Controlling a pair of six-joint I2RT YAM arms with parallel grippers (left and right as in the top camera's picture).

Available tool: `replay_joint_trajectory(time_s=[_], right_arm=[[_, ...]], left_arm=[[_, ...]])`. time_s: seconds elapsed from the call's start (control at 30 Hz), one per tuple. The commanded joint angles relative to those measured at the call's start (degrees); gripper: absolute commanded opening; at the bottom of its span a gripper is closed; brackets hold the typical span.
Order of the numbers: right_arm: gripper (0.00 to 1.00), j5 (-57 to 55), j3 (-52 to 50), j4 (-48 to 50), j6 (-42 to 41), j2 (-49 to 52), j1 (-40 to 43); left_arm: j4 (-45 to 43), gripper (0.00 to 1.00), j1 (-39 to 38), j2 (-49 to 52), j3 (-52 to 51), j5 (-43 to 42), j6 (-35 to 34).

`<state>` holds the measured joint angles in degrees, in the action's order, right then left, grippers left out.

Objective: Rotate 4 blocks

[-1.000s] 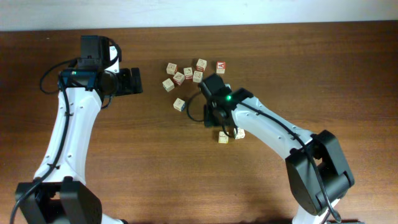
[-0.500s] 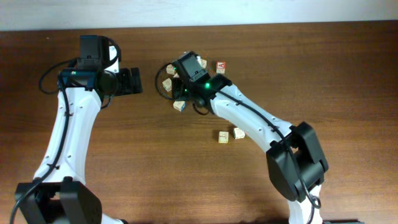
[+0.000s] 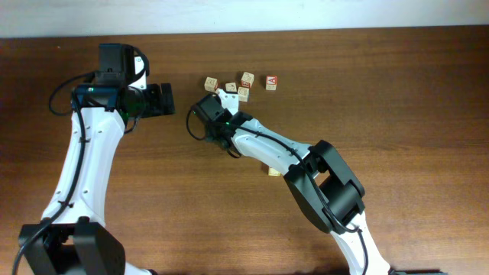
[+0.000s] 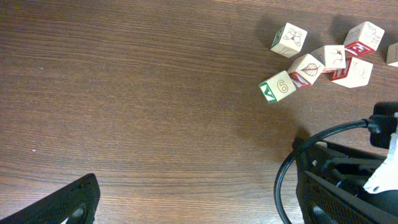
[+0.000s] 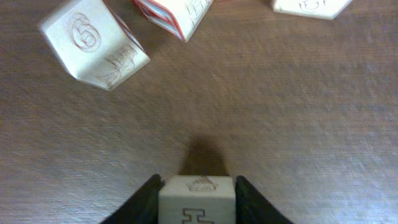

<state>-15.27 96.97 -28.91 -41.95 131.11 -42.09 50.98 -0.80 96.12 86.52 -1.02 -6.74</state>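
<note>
1. Nearest of all, a pale cube [image 3: 269, 170] peeps out from under the right arm [image 3: 276, 150]. Most of it is hidden.
2. Farther in and left of the table's [image 3: 397, 92] middle, the right gripper [image 5: 198, 191] is pinching a beige cube [image 5: 198, 204]. One finger lies flush against each side, and a dark "I" shows on the face toward the wrist camera. From overhead the gripper covers this cube. Whether it rests on the wood or is lifted, I cannot tell.
3. Just beyond the held cube and to the left in the right wrist view lies the green-marked cube [image 4: 278, 86]. It bears a "6", sits turned askew to the wood grain, and is apart from the held one.
4. At the left, the left gripper [image 3: 166, 100] points right toward the blocks. Its jaws are spread wide with only bare wood between them, and it is well apart from every cube.
5. Farther still, a loose cluster of pale printed cubes: one at the left [image 3: 211, 82], one with reddish print [image 3: 231, 87], one near-right [image 3: 243, 93] and one farthest [image 3: 247, 79].
6. Right of the cluster, standing alone, is the red "A" cube [image 3: 270, 82].
</note>
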Motion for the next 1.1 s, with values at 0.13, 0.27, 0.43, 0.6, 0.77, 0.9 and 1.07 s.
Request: replay_joint_trajectory(time_s=[0.13, 0.27, 0.43, 0.6, 0.77, 0.9, 1.07], right_arm=[[0.32, 13.2, 4.2, -26.4, 4.2, -4.1, 0.9], [0.38, 13.1, 1.6, -34.8, 4.2, -4.0, 0.9], [0.4, 12.0, 0.7, -36.7, 4.2, -4.0, 2.0], [0.56, 13.6, 6.9, -37.7, 7.6, -4.1, 4.0], [0.6, 11.5, 19.5, -19.7, 26.0, -3.2, 16.2], [0.6, 8.1, 19.5, -5.7, 26.7, 3.1, 20.7], [0.59, -0.5, 19.3, -3.1, 26.7, 9.8, 20.9]], left_arm=[[-0.1, 0.99, 0.1, -0.2, 0.5, 0.4, -0.5], [-0.1, 0.99, 0.1, -0.2, 0.5, 0.4, -0.5], [-0.1, 0.99, 0.1, -0.2, 0.5, 0.4, -0.5], [-0.1, 0.99, 0.1, -0.2, 0.5, 0.4, -0.5], [-0.1, 0.99, 0.1, -0.2, 0.5, 0.4, -0.5], [-0.1, 0.99, 0.1, -0.2, 0.5, 0.4, -0.5], [-0.1, 0.99, 0.1, -0.2, 0.5, 0.4, -0.5]])
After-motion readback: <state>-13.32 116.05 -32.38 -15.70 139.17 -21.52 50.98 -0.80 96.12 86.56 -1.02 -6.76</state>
